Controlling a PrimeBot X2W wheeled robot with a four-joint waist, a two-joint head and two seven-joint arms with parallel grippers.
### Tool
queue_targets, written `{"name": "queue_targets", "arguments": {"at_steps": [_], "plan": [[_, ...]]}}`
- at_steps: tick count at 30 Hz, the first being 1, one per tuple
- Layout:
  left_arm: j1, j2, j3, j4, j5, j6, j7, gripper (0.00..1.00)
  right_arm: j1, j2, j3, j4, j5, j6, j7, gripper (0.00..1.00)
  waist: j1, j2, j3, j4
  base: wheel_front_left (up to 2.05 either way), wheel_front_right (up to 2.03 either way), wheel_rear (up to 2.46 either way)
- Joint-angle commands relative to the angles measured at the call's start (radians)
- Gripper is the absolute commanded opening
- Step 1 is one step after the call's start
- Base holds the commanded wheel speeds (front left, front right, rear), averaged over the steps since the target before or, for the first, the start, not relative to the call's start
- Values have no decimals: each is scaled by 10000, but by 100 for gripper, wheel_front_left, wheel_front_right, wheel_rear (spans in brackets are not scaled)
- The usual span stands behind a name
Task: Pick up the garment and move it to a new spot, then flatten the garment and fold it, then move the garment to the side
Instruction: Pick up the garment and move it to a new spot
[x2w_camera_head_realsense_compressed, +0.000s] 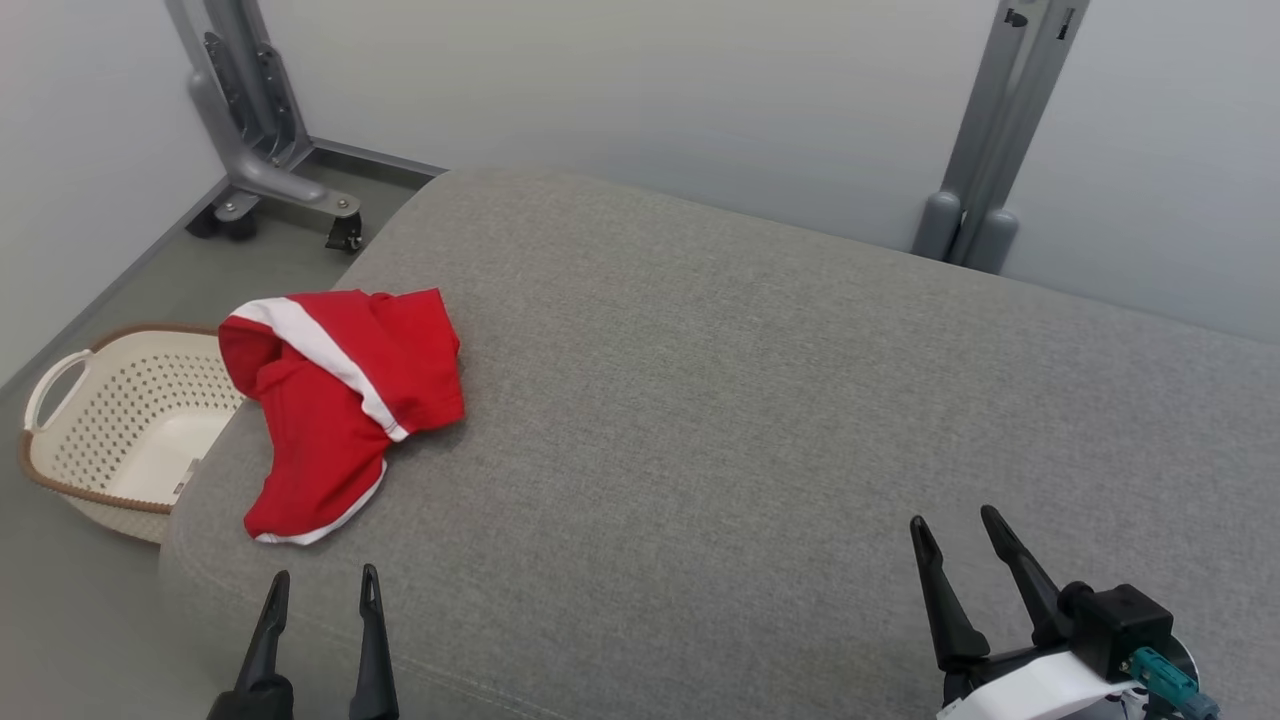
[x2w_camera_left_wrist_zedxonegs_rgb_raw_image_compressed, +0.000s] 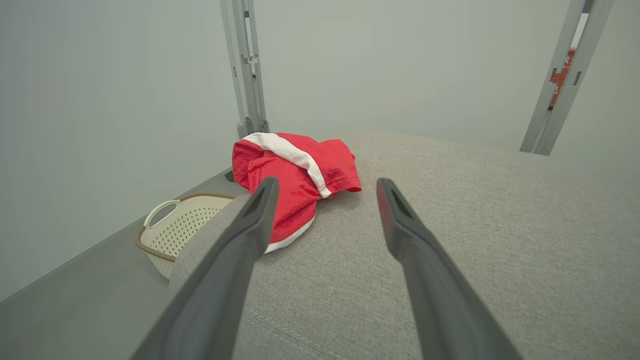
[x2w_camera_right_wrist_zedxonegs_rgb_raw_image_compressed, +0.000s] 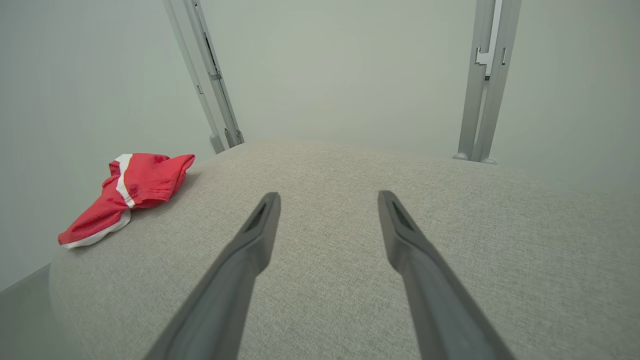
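**Garment lies loose, grippers empty**

The red garment (x2w_camera_head_realsense_compressed: 340, 400) lies bunched on the grey cushion (x2w_camera_head_realsense_compressed: 750, 380), just ahead of the left gripper (x2w_camera_head_realsense_compressed: 325, 573) (fingers spread, holding nothing). The right gripper (x2w_camera_head_realsense_compressed: 953, 516), well off to one side of it, is likewise spread.

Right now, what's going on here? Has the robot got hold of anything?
Nothing is held yet. A crumpled red garment with white trim lies near the left edge of a grey padded surface, above a cream laundry basket on the floor. The left gripper hovers open just short of the garment, not touching it. The right gripper is also open and empty, over bare fabric well to the right. The pick-up has not begun.
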Motion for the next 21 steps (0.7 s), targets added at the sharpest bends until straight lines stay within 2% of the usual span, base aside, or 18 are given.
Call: {"name": "queue_targets", "arguments": {"at_steps": [1,7,11,14,21], "plan": [[88,15,19,-33,-75,44,0,100,56,-78,-33,-14,-45,-11,-22,100,0,0,115,412,0,0,0],[-688,15,128,-189,-285,128,0,100,-298,-584,45,-149,-188,-11,-22,100,0,0,985,522,0,0,0],[-1990,36,309,91,-205,-79,0,100,-633,-1212,145,-189,-322,-13,-22,100,0,0,1928,492,0,0,0],[-3412,273,508,962,-121,-259,0,100,-1024,-1773,162,-302,-391,-11,-22,100,0,0,2747,377,0,0,0],[-7115,1175,1007,4300,-720,-924,99,100,-1751,-2828,156,-531,-448,-13,-22,100,0,0,4303,-68,0,0,0]]}}
